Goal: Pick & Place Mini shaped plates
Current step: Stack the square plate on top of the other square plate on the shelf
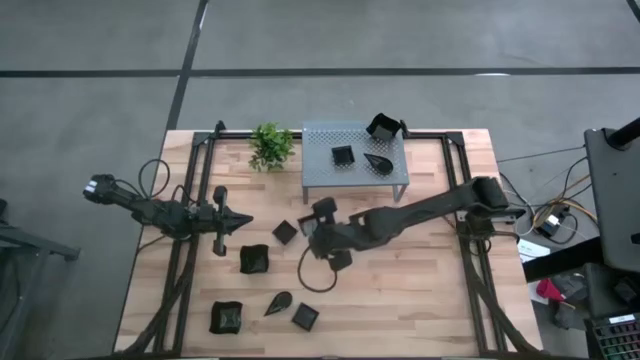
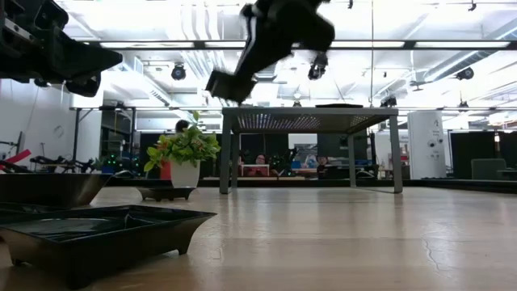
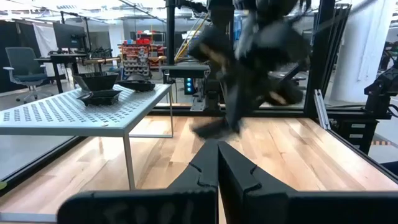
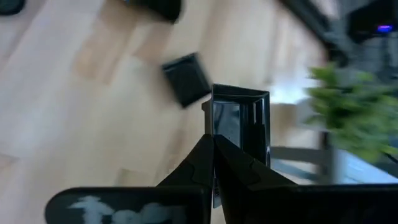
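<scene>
Small black plates lie scattered on the wooden table: a flat square [image 1: 284, 231], a deeper one [image 1: 254, 259], a teardrop [image 1: 278, 301] and others near the table's near edge. Three more sit on the grey perforated shelf [image 1: 320, 175], among them a square [image 1: 343, 155] and a teardrop [image 1: 378, 160]. My right gripper [image 1: 318, 225] hangs over the table's middle, shut on a square plate [image 4: 239, 115]. In the low view that gripper [image 2: 242, 69] is high above the table. My left gripper [image 1: 240, 220] is shut and holds nothing, off the table at its left, pointing toward the right arm. My right gripper pinches a black square plate by one edge [image 4: 217, 124] between its two fingers, and the plate sticks out past the fingertips. The plate [image 2: 230, 85] is lifted clear of the table and tilted, well above the wood.
A small green plant in a white pot [image 1: 270, 147] stands by the shelf's left end. Black frame rails [image 1: 195, 190] run along both sides of the table. A flat square plate [image 4: 186, 78] lies on the wood just left of the held one. Bare wood lies right of the middle.
</scene>
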You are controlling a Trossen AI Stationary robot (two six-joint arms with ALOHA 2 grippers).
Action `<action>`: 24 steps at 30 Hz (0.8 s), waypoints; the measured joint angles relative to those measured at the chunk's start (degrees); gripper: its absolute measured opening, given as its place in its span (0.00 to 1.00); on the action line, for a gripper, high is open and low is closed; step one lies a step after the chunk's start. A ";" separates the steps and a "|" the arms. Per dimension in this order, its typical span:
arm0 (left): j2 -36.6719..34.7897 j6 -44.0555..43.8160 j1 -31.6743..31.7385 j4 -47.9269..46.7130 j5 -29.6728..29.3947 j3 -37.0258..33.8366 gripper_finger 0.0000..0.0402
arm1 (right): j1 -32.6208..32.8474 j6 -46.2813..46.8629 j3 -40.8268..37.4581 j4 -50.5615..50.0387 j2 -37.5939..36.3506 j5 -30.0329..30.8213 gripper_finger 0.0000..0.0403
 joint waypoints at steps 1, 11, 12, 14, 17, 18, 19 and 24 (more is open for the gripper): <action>0.00 0.00 0.00 0.05 0.00 0.00 0.00 | 0.00 -0.01 -0.05 -0.33 -1.15 0.83 0.02; 0.02 0.01 -0.02 0.17 0.00 0.00 0.00 | -2.05 4.25 -0.70 -3.19 -10.40 10.73 0.02; 0.02 0.01 0.00 0.19 0.00 0.00 0.00 | -2.56 5.10 -0.70 -3.75 -11.04 11.56 0.02; 0.02 0.01 -0.01 0.19 0.01 0.00 0.00 | -3.89 5.81 -0.70 -4.39 -11.81 12.41 0.02; 0.02 -0.01 0.00 0.19 0.00 0.00 0.00 | -6.05 5.06 -0.72 -5.87 -12.49 12.40 0.02; 0.02 -0.01 0.00 0.17 0.00 0.00 0.00 | -6.84 4.52 -0.72 -6.16 -12.60 12.38 0.02; 0.02 -0.01 -0.02 0.15 0.00 0.00 0.00 | -7.68 4.07 -0.72 -6.87 -12.65 12.38 0.02; 0.04 0.00 0.00 0.13 0.00 0.00 0.00 | -11.76 1.18 -0.92 -9.27 -12.43 12.37 0.02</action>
